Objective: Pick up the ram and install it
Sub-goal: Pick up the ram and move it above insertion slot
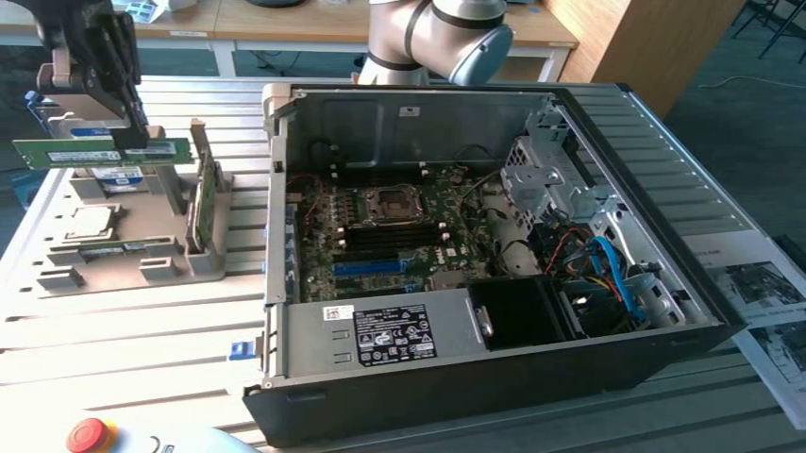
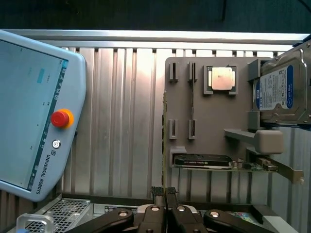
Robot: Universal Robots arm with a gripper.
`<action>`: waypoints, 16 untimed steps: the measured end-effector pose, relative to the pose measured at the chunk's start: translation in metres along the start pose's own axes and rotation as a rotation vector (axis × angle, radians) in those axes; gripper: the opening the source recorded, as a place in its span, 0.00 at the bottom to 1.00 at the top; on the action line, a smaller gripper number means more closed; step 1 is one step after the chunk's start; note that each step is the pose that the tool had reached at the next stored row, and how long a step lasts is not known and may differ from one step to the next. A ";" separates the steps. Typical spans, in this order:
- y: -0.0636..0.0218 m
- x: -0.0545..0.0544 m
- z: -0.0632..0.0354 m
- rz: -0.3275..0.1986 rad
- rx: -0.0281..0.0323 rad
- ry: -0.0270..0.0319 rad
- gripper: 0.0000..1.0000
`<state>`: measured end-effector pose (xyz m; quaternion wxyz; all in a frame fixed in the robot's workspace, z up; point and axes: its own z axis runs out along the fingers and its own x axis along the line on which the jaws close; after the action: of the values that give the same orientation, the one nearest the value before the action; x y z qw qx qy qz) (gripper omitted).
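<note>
The ram (image 1: 75, 154), a long green stick with a white label, hangs level in the air above the grey parts tray (image 1: 126, 274) at the exterior view's left. My gripper (image 1: 136, 140) is shut on the stick near its middle, a little toward the computer case. In the wrist view my black fingertips (image 2: 158, 193) are pressed close together above the tray (image 2: 214, 121), and the stick is seen edge-on as a thin line running up from them. The open computer case (image 1: 478, 245) lies at the centre, with the motherboard's memory slots (image 1: 377, 253) below the CPU socket (image 1: 384, 203).
On the tray sit a hard drive (image 2: 279, 94), a CPU chip (image 2: 221, 78), a graphics card (image 2: 201, 161) and a second green stick (image 1: 120, 247). A teach pendant with a red stop button (image 2: 60, 118) lies on the slatted metal table (image 2: 126, 121). The arm's base (image 1: 441, 38) stands behind the case.
</note>
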<state>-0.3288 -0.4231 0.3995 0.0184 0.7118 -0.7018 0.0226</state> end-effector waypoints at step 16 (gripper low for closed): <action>-0.0268 0.005 -0.0001 -0.002 -0.0036 -0.0001 0.12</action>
<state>-0.3020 -0.4279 0.4000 0.0196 0.7124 -0.7011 0.0213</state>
